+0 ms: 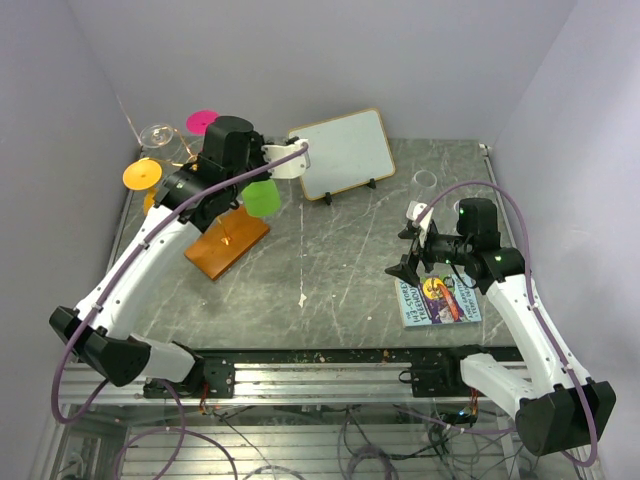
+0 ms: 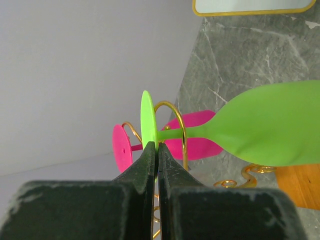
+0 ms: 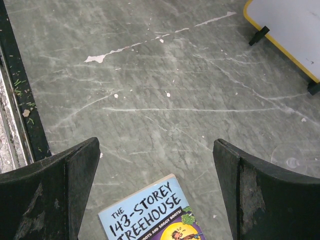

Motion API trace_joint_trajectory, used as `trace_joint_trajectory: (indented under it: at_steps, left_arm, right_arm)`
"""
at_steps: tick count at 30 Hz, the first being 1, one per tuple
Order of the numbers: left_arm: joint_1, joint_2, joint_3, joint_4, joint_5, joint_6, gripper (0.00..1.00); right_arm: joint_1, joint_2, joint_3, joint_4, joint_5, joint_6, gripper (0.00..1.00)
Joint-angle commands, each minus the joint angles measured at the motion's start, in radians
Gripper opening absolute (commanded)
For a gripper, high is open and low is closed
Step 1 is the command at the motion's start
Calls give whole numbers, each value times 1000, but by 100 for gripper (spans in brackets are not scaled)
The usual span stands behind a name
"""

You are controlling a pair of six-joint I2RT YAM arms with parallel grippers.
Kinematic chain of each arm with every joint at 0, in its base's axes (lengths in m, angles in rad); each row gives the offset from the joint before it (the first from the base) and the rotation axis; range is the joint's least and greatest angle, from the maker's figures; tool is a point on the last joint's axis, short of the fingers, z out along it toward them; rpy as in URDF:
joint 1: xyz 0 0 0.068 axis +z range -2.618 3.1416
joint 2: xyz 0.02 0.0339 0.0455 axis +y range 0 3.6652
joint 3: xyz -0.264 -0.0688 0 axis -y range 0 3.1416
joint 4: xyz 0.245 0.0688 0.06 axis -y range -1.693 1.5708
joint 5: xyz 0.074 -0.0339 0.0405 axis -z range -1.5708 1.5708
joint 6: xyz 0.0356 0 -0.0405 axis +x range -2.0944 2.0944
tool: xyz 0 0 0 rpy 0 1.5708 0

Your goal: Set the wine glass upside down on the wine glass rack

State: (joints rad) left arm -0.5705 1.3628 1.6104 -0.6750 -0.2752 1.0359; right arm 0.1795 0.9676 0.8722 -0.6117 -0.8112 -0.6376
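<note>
Wine glass (image 2: 270, 125), green, is at the far left of the counter (image 1: 330, 260), above the rack (image 2: 177, 117). The left claw (image 2: 156, 150) is closed narrow on the rim of its foot, and the bowl points away from the claw. Its stem crosses a gold curl of the rack; I cannot tell whether it rests in the curl. A pink glass (image 2: 192, 145) is just behind it. Farther right stands a board (image 1: 345, 152). The right claw (image 3: 157, 165) hangs wide and holds nothing, above the counter at the far edge of a book (image 3: 145, 215).
</note>
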Motion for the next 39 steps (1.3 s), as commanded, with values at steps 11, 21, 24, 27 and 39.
trace_joint_trajectory:
  at_steps: [11,21,24,27,39]
  left_arm:
    - [-14,53,-48,168,-41,-7,10]
    - [-14,88,-31,165,-136,-42,12]
    - [-14,96,-17,141,-162,-50,12]
    - [-14,99,-14,122,-184,-54,12]
    - [-12,71,-13,55,-182,-80,16]
  right_arm:
    - [-6,0,-14,-3,15,-5,96]
    - [-6,4,-15,-4,15,-6,96]
    - [-5,6,-15,-4,17,-5,96]
    - [-5,5,-16,-3,18,-6,96]
    - [-5,0,-16,-3,23,-5,97]
